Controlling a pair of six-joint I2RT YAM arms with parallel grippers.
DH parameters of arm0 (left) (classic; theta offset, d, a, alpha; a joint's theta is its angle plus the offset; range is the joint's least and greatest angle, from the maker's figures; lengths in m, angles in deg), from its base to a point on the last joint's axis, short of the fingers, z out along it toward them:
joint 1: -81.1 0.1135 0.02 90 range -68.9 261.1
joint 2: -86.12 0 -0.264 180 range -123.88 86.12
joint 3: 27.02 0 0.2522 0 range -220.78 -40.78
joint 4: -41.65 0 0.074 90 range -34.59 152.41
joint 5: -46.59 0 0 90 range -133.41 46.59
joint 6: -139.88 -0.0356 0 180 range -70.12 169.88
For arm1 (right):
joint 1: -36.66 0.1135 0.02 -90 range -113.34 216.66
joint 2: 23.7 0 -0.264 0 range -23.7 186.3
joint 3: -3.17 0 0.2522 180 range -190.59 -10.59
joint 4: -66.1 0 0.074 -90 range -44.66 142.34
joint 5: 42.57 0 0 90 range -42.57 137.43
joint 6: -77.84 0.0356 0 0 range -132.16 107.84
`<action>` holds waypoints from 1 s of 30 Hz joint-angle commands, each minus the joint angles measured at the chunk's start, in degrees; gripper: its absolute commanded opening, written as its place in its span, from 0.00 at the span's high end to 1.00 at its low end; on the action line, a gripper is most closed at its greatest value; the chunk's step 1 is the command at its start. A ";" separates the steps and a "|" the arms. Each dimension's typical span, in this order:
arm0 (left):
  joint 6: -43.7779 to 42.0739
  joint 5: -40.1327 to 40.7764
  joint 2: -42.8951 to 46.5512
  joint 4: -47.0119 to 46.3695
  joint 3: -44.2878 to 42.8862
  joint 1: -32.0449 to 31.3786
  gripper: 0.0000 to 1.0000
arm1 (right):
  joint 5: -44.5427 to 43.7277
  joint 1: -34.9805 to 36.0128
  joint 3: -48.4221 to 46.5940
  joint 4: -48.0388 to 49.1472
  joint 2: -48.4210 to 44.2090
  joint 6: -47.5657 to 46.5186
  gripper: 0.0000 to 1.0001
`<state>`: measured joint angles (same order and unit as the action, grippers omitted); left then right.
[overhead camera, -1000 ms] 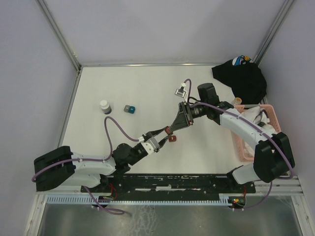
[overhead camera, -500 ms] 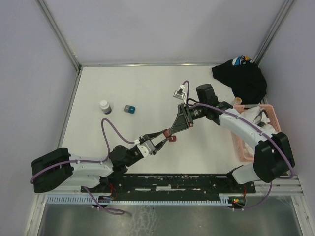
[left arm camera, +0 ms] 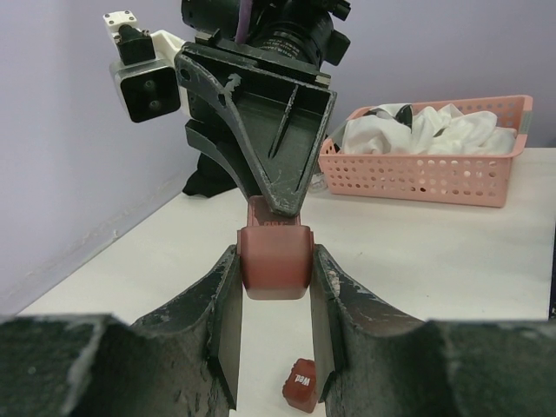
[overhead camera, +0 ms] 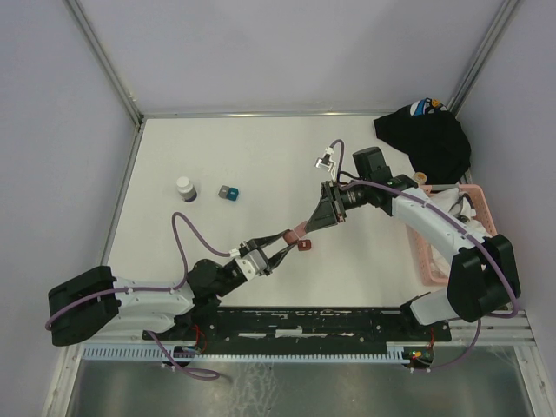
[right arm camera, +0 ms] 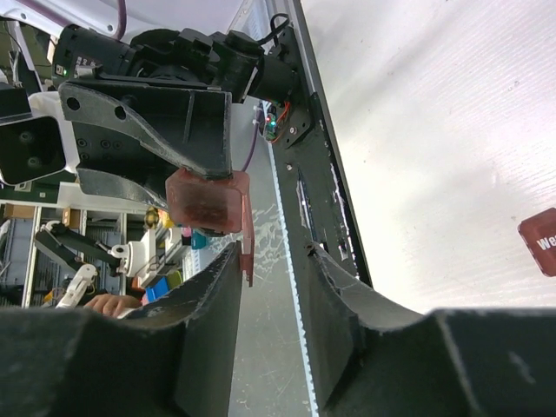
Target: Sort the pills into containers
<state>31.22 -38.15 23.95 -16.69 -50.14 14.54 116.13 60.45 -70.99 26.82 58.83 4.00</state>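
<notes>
My left gripper (overhead camera: 287, 235) is shut on a tiny dark-red box (overhead camera: 294, 232), held above the table; in the left wrist view (left arm camera: 275, 254) the box (left arm camera: 275, 269) sits squeezed between both fingers. My right gripper (overhead camera: 301, 226) meets it from the far side, jaws open. In the right wrist view (right arm camera: 271, 252) the box (right arm camera: 204, 200) is just beyond my fingertips, and its thin flap rests against the left finger (right arm camera: 221, 287). A second dark-red box marked "Wed" (overhead camera: 304, 244) lies on the table below (left arm camera: 301, 384) (right arm camera: 539, 241). No pills show.
A white-capped bottle (overhead camera: 184, 188) and a small blue-and-grey piece (overhead camera: 228, 192) stand at the far left. A pink slatted basket (overhead camera: 434, 261) holding white cloth is at the right, with a tan-topped vial (overhead camera: 420, 177) at its far end. A black cloth (overhead camera: 426, 139) lies behind.
My left arm has drawn back to the left at its base while still holding the box. My right wrist shifted slightly right. The two grippers stay together at the box.
</notes>
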 commanded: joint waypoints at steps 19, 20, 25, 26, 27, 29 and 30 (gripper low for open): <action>4.16 -1.85 0.66 -4.34 -0.33 0.23 0.59 | 9.58 0.46 -0.46 8.93 -1.82 3.66 0.98; 4.70 -1.71 0.94 -4.41 -0.05 0.21 0.42 | 9.33 0.47 -0.62 8.15 -2.05 2.63 0.98; 15.50 0.44 8.29 1.32 1.48 0.21 0.01 | -2.43 0.30 -6.34 -12.25 -4.23 -18.68 0.98; 18.96 1.55 11.18 5.38 1.18 0.25 0.00 | -5.36 0.29 -6.65 -14.12 -5.06 -20.19 0.98; 22.51 2.96 14.82 10.32 0.55 0.19 0.01 | -8.36 0.36 -6.39 -14.03 -5.99 -21.00 0.98; 30.19 7.69 21.78 21.79 -1.18 0.21 0.01 | -13.57 0.43 -6.00 -14.41 -7.86 -22.80 0.98; 33.38 9.77 24.97 25.88 -1.75 0.21 0.01 | -15.71 0.42 -6.08 -14.85 -8.14 -23.45 0.98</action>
<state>47.42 -36.84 38.74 -7.05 -48.87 14.65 111.41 60.67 -74.38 17.64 54.89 -10.01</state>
